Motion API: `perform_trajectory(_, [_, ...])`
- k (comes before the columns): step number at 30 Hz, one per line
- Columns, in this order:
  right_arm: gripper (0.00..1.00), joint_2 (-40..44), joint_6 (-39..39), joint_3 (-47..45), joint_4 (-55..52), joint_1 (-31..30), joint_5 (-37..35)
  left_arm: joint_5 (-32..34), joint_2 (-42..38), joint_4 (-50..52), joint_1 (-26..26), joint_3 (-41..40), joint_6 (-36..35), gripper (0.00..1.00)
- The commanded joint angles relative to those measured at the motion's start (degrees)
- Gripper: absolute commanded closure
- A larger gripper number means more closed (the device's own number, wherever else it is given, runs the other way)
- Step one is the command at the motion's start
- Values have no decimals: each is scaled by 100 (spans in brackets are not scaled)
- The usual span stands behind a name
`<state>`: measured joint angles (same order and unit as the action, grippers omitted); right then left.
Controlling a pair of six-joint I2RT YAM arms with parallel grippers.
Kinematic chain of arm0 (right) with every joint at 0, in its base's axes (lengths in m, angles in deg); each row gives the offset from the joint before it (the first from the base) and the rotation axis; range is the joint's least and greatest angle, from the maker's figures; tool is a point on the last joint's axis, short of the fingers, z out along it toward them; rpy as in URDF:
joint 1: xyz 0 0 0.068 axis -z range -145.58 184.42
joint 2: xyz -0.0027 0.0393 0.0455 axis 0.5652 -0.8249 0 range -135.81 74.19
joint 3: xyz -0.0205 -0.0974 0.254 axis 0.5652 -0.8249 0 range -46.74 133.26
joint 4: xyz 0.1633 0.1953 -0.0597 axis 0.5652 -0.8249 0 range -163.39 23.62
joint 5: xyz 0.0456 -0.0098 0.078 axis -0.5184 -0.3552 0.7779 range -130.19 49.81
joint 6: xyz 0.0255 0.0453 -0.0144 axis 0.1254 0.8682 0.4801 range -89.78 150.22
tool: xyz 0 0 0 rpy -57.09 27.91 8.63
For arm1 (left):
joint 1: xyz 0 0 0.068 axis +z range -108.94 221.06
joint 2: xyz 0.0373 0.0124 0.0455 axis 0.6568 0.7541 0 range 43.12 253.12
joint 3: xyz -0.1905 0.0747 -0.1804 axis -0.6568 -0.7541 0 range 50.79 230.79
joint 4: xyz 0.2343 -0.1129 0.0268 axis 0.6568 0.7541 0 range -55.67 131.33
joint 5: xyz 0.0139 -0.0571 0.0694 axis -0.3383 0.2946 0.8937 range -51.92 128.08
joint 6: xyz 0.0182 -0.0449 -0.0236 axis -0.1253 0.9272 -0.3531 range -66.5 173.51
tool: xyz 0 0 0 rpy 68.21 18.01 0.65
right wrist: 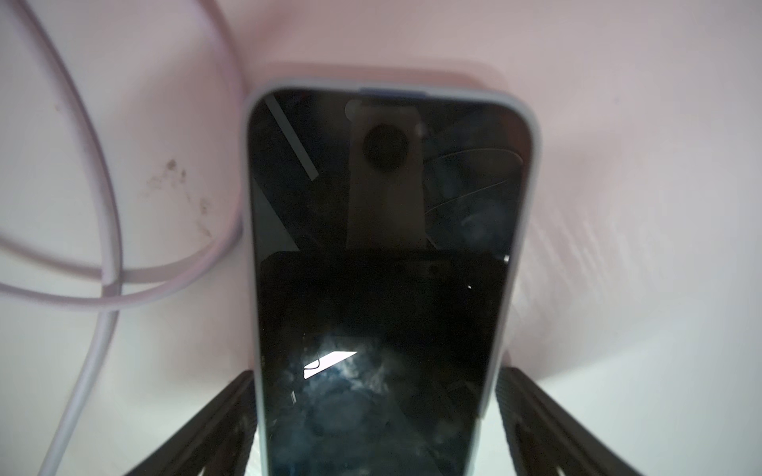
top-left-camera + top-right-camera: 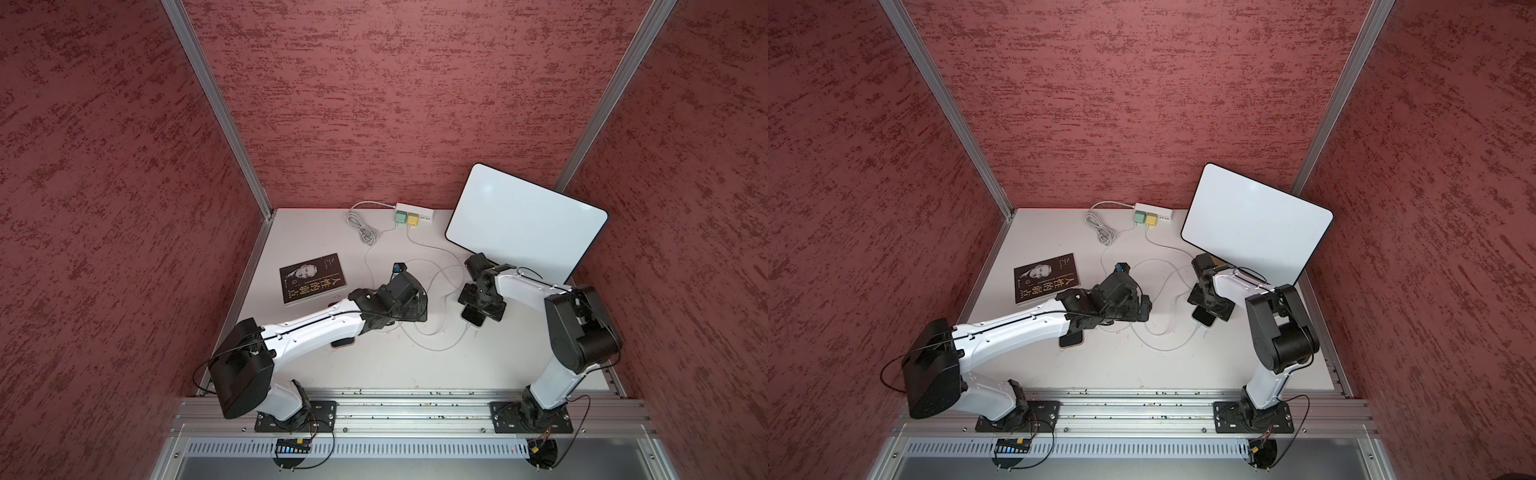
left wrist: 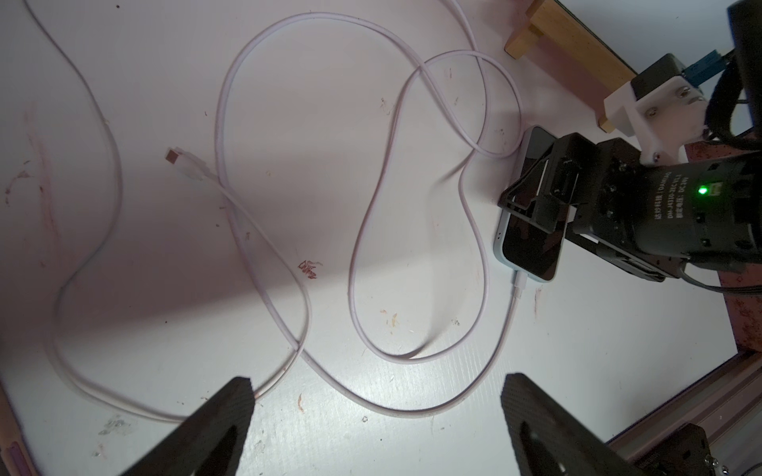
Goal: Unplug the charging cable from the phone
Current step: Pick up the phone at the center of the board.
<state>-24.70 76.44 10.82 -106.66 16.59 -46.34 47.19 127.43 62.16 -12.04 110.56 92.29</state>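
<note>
Phone point(image 2: 473, 318) lies face up on the white worktop point(image 2: 374, 365), centre right in both top views. Its white charging cable point(image 3: 350, 272) is plugged into its lower end and loops leftward. Right gripper point(image 1: 375, 371) straddles the handset, fingers point(image 1: 214, 416) spread along both long edges; whether they press it cannot be told. Left gripper point(image 3: 375, 383) hovers over the loops, fingers point(image 3: 231, 408) wide apart and empty.

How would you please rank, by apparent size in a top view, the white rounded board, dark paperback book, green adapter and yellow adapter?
White rounded board
Dark paperback book
Green adapter and yellow adapter: alike, unranked
</note>
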Motion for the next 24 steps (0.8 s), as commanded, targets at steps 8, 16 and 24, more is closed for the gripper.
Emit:
perform_trajectory(8, [13, -165, -106, -43, 28, 111, 153, -49, 149, -32, 28, 73, 59, 2])
perform_trajectory(16, [36, -102, -182, -118, 112, 104, 267, -95, 268, -1, 59, 149, 76, 2])
perform_trajectory(24, [44, -15, -231, -191, 129, 111, 283, -102, 252, -8, 75, 82, 116, 3])
